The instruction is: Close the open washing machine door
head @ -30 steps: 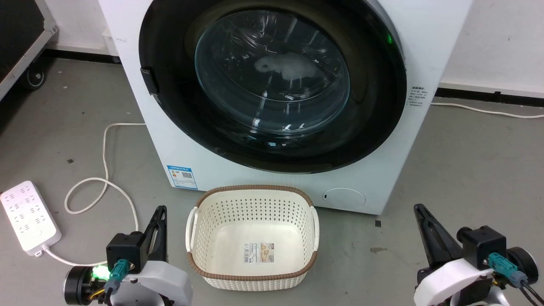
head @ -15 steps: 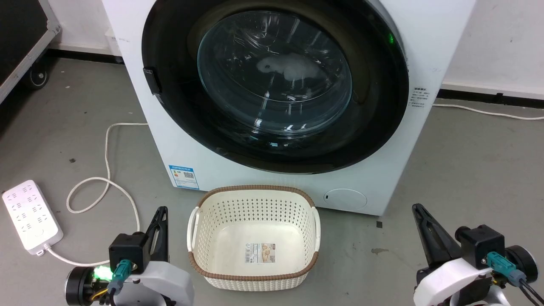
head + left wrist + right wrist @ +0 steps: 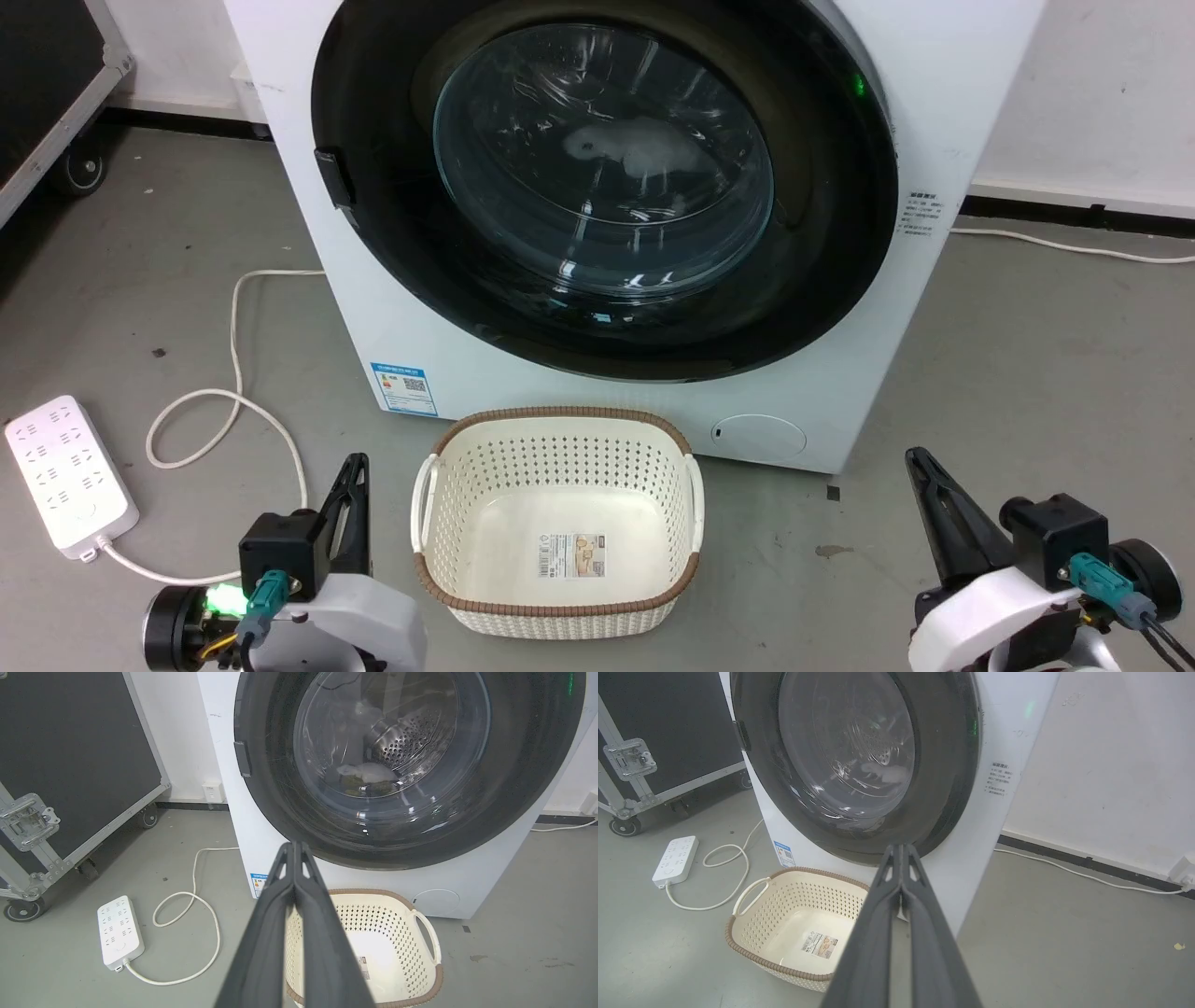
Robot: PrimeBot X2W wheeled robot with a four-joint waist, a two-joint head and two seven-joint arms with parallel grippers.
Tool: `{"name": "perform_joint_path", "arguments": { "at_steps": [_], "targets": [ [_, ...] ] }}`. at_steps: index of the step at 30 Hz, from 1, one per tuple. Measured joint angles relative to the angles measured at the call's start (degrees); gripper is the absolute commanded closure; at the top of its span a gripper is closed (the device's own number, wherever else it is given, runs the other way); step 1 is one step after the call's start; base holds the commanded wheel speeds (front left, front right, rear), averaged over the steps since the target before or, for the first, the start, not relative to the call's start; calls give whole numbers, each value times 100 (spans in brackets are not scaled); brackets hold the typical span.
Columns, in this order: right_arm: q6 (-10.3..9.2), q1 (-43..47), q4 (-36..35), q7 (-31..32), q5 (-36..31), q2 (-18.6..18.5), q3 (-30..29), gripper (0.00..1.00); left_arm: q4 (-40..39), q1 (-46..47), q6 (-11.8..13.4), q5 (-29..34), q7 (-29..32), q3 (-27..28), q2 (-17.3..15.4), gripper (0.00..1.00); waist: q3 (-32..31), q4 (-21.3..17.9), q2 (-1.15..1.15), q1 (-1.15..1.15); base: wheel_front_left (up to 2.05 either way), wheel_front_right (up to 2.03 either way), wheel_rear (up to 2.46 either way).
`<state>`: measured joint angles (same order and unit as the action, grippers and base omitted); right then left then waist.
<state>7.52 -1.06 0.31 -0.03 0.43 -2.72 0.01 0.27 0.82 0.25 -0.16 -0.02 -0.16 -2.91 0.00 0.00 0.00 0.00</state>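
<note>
Your left gripper (image 3: 294, 847) and right gripper (image 3: 901, 848) had fingers pressed together, empty; the washing machine door (image 3: 597, 187) sat flush against the washing machine (image 3: 448, 355), whose blue sticker (image 3: 403, 387) was too small to read.

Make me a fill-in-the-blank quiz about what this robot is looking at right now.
1. The washing machine door is ___, flush against the white front of the washing machine.
2. The cream basket stands on the floor in ___ of the machine.
3. The left tool and right tool are both ___, holding nothing.
4. The white power strip lies on the robot's ___ side.
Missing words: closed; front; shut; left.
</note>
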Motion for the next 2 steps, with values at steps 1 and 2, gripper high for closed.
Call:
{"name": "perform_joint_path", "arguments": {
  "at_steps": [1, 2],
  "targets": [
    [0, 0, 0, 0, 0, 0, -1, 100, 0, 0, 0, 0, 0, 0, 0, 100, 0, 0, 0, 0, 0, 0, 0],
    [0, 0, 0, 0, 0, 0, -2, 100, 0, 0, 0, 0, 0, 0, 0, 100, 0, 0, 0, 0, 0, 0, 0]
  ]
}}
